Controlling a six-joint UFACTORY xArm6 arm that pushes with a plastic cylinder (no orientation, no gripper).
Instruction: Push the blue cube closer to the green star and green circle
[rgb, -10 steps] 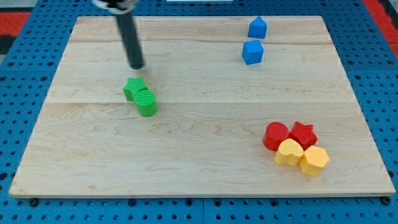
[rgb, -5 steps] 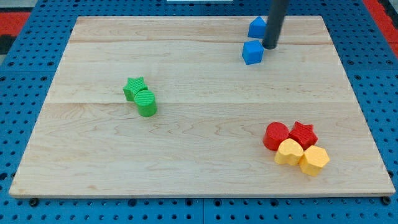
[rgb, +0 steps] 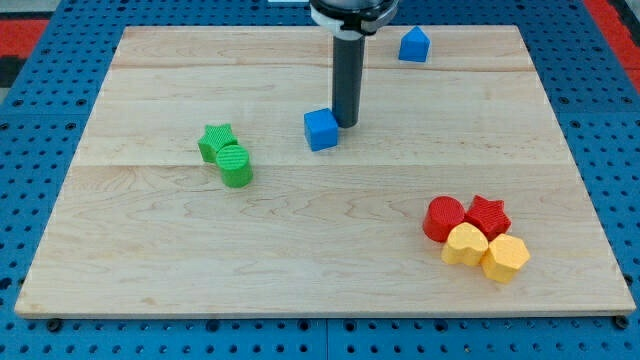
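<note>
Wooden desk (rgb: 300, 250): we are pressing our tool, a bare rod tip (rgb: 347, 122) gripping nothing, against the blue cube (rgb: 321, 129), near green star (rgb: 215, 140) and green circle (rgb: 236, 166); off-centre contact risks skewing it.

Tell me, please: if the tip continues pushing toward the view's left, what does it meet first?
My tip sits at the upper right of the blue cube, apparently touching it, so it meets that first. Further left lie the green star and green circle.
</note>
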